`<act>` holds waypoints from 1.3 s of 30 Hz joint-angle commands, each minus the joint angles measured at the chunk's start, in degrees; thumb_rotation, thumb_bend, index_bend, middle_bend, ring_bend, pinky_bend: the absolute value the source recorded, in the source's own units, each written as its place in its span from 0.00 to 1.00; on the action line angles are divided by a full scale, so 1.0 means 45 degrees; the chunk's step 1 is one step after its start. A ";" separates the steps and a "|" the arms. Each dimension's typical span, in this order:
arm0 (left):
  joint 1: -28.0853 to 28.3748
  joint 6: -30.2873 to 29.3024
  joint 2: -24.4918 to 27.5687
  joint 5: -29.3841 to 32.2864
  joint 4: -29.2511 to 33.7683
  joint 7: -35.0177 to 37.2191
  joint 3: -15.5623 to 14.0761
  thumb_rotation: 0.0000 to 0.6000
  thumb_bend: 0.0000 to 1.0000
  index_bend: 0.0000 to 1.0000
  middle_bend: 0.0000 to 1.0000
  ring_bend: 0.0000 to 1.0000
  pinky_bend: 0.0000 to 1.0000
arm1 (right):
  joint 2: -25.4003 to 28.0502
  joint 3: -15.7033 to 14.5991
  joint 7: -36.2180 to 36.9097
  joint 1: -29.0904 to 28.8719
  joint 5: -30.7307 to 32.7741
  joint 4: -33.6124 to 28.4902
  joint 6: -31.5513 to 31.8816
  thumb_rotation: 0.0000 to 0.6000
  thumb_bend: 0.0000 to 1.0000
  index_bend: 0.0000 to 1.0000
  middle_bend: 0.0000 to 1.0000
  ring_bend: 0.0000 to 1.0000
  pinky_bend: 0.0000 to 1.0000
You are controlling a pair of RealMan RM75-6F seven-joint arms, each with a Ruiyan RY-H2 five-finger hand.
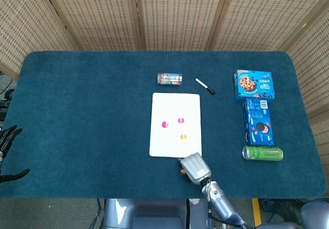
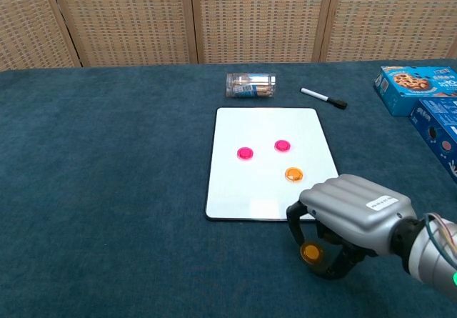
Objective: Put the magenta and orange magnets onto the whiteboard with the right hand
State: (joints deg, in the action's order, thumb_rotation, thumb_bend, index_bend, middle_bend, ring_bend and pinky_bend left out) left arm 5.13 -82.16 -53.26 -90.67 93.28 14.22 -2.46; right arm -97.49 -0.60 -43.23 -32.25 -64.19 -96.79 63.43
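Observation:
The whiteboard (image 1: 175,113) (image 2: 268,132) lies flat mid-table with two magenta magnets (image 2: 245,153) (image 2: 283,146) and one orange magnet (image 2: 293,174) on it. My right hand (image 2: 351,216) (image 1: 194,168) hovers just off the board's near right corner, palm down, and pinches a second orange magnet (image 2: 310,253) between thumb and finger above the cloth. That magnet peeks out at the hand's left edge in the head view (image 1: 183,172). My left hand (image 1: 7,149) hangs off the table's left edge with fingers apart, holding nothing.
A clear tube (image 2: 250,85) and a black marker (image 2: 323,98) lie beyond the board. Two blue cookie boxes (image 1: 254,85) (image 1: 258,121) and a green can (image 1: 262,153) line the right side. The table's near edge runs just under my right hand.

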 commanded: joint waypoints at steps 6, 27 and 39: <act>0.0012 0.0024 -0.0008 0.0004 0.0015 -0.0041 0.0000 1.00 0.00 0.00 0.00 0.00 0.00 | 0.0015 0.0676 -0.0247 -0.0365 0.0248 -0.0306 -0.0037 1.00 0.36 0.53 1.00 1.00 1.00; 0.0165 0.0377 0.0079 0.0305 -0.0046 0.0287 0.0096 1.00 0.00 0.00 0.00 0.00 0.00 | -0.1907 0.4228 -0.2793 -0.3532 0.5384 0.2073 -0.0493 1.00 0.36 0.53 1.00 1.00 1.00; 0.0202 0.0447 0.0118 0.0293 -0.0071 0.0404 0.0082 1.00 0.00 0.00 0.00 0.00 0.00 | -0.2680 0.3866 -0.2892 -0.4149 0.6122 0.3156 -0.0214 1.00 0.36 0.53 1.00 1.00 1.00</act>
State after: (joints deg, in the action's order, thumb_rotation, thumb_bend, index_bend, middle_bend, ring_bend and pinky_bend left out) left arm 6.03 -80.15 -52.73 -89.36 92.96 16.03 -2.10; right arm -109.46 16.89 -56.31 -50.85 -36.69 -82.66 62.40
